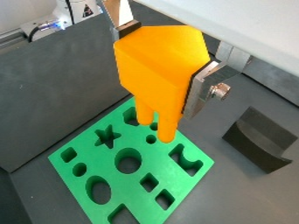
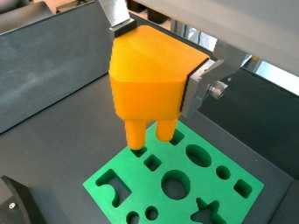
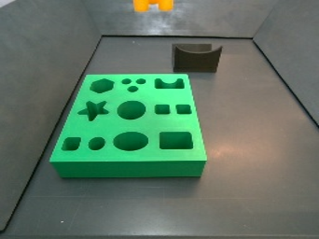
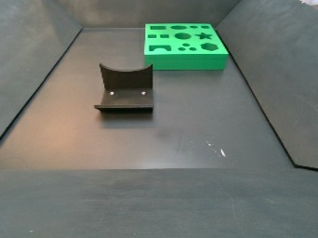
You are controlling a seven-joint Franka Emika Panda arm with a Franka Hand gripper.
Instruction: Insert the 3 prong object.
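My gripper (image 1: 162,63) is shut on the 3 prong object (image 1: 158,74), a bright orange piece with a boxy body and thin prongs pointing down. It also shows in the other wrist view (image 2: 149,74), held between the silver fingers (image 2: 198,83). The prongs hang well above the green board (image 1: 117,179), near its edge with the small round holes (image 2: 176,188). In a side view only the prong tips (image 3: 152,5) show at the upper edge, high above the board (image 3: 131,126). In the other side view the board (image 4: 184,45) lies far back and the gripper is out of view.
A dark grey block with a curved notch (image 3: 197,56) stands beyond the board, also seen in a side view (image 4: 125,88) and in both wrist views (image 1: 263,136) (image 2: 12,203). Dark sloping walls (image 3: 50,65) enclose the grey floor.
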